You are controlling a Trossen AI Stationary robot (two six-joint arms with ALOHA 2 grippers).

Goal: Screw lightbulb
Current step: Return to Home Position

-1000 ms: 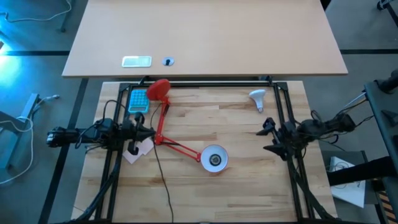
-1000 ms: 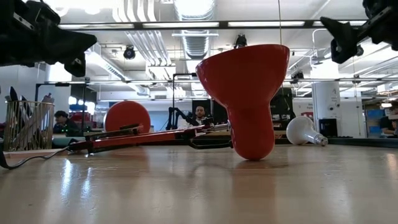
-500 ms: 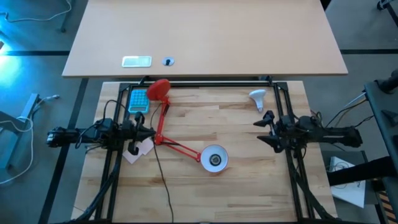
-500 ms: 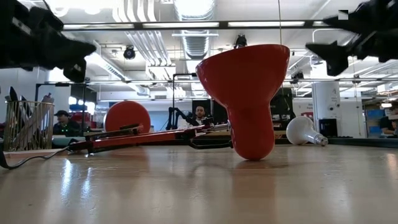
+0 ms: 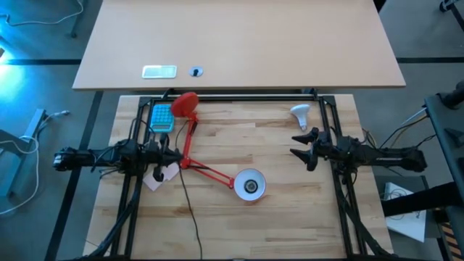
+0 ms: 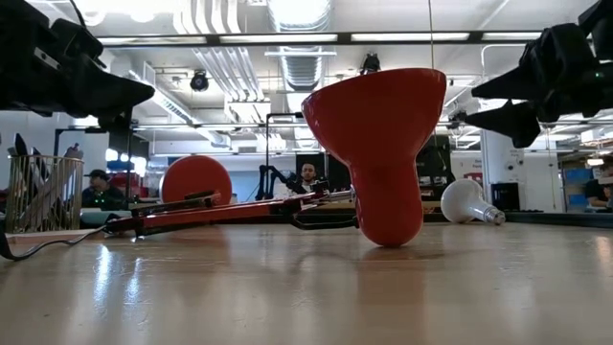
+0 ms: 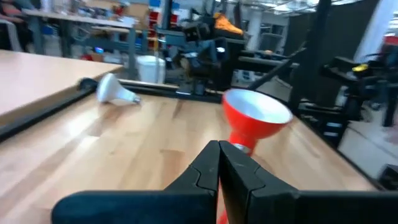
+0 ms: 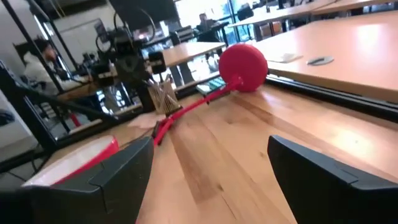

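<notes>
Wooden table (image 5: 275, 225), red lamp (image 5: 249, 185) lying across it, lightbulb (image 5: 300, 112) apart, perhaps a blue calculator (image 5: 161, 117)

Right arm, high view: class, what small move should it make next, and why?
Probably move the right pincer out toward the lightbulb. It is open and empty, and the lightbulb lies free on the table, apart from the lamp shade.
</notes>
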